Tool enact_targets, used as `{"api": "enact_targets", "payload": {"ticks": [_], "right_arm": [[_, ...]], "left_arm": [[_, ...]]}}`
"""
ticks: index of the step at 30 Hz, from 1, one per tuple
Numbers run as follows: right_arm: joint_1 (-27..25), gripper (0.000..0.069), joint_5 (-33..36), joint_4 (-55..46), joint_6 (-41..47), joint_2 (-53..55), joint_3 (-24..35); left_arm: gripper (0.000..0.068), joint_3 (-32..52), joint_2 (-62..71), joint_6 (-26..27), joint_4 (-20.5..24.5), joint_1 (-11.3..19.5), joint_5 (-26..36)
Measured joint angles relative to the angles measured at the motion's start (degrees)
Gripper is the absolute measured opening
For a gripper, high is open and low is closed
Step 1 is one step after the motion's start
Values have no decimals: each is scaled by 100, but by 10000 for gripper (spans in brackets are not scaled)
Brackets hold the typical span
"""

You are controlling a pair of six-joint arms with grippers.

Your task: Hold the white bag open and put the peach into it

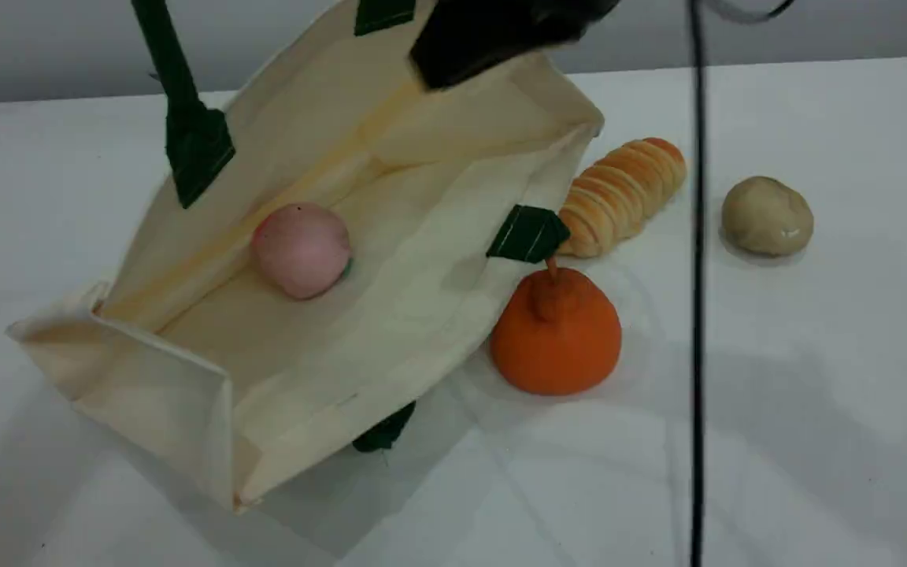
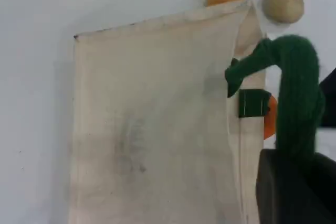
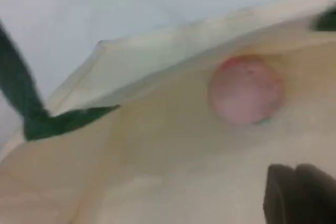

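The white bag [image 1: 422,260] lies tipped on the table with its mouth held wide open toward the camera. The pale pink peach [image 1: 301,250] rests inside on the bag's lower wall, free of both grippers. A dark green handle [image 1: 178,87] runs taut up out of the scene view. In the left wrist view my left gripper [image 2: 294,182] is shut on that handle [image 2: 296,93], above the bag's outer side [image 2: 152,129]. My right gripper [image 1: 453,63] hovers over the bag's mouth. Its wrist view shows it [image 3: 299,195] shut and empty, above the peach [image 3: 245,90].
An orange stemmed fruit [image 1: 556,335] touches the bag's right edge. A ridged bread roll [image 1: 623,197] lies behind it and a beige lump [image 1: 767,215] further right. A black cable [image 1: 696,283] hangs down the right side of the scene view.
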Motion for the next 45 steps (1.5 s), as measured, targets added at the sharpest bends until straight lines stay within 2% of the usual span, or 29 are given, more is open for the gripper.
{"api": "enact_targets", "payload": {"ticks": [7, 12, 16, 19, 23, 37, 40, 42, 45], "right_arm": [[-619, 10, 36, -1864, 2151, -871, 0], [-1021, 10, 436, -3628, 3923, -1460, -77], [-1054, 10, 887, -5070, 5132, -1895, -120], [-1054, 10, 991, -5898, 5716, -2134, -137], [-1054, 10, 985, -6351, 5894, -2250, -139], [-1048, 12, 1042, -6353, 5894, -2244, -139], [-1048, 12, 1042, -6353, 5883, -2244, -139], [-1048, 12, 1042, -6353, 5883, -2244, -139], [-1048, 12, 1047, -6353, 5887, -2244, -139]], "left_arm": [[100, 0, 0, -31, -12, 0, 0], [100, 0, 0, -31, -18, 0, 0], [100, 0, 0, -31, -35, 0, 0], [100, 0, 0, -31, -41, 0, 0], [100, 0, 0, -31, -41, 0, 0], [108, 0, 0, -31, -38, 0, 0], [165, 0, 0, -31, -43, 0, -5], [240, 0, -5, -31, -50, 0, -23], [388, 0, -5, -31, -50, 0, -23]]}}
